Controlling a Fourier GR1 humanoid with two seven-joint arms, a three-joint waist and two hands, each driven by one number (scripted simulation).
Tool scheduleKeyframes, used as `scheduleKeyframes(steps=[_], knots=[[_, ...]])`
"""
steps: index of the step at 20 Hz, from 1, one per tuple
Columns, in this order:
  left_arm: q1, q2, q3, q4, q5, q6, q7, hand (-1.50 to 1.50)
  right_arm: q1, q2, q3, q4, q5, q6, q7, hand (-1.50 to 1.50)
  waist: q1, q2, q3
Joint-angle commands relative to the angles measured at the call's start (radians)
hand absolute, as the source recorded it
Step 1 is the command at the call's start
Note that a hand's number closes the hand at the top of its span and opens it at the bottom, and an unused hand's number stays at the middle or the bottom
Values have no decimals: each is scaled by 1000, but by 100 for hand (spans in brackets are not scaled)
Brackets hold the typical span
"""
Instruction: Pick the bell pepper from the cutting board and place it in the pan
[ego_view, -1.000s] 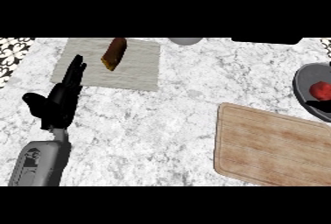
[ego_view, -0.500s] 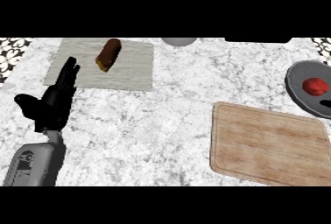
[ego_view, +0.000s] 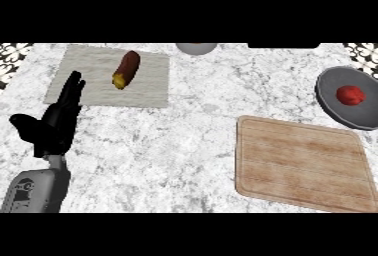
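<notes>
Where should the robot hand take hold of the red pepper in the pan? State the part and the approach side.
Probably around the rounded body, coming down from above: the pepper is small and roundish and lies inside the pan, whose rim would likely get in the way of a sideways approach.

One pepper (ego_view: 351, 94), one pan (ego_view: 334, 107), one board (ego_view: 299, 165), one cloth (ego_view: 92, 75).

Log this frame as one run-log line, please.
bell pepper: in pan | cutting board: bare | left hand: open, resting | right hand: unseen
</notes>
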Motion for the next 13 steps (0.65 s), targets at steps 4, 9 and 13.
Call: scheduleKeyframes(steps=[4,9,13], knots=[[-26,-2,22,20,1,23,11,0,172,-69,-8,-52,-68,237,-147,-150,-29,-10,-3],[-19,15,17,-6,-4,10,42,0,207,-38,15,-113,-106,245,-103,-150,-23,-11,-4],[-16,-28,-25,8,-48,45,11,0,203,2,61,-209,-113,145,-55,-150,-15,-9,-4]])
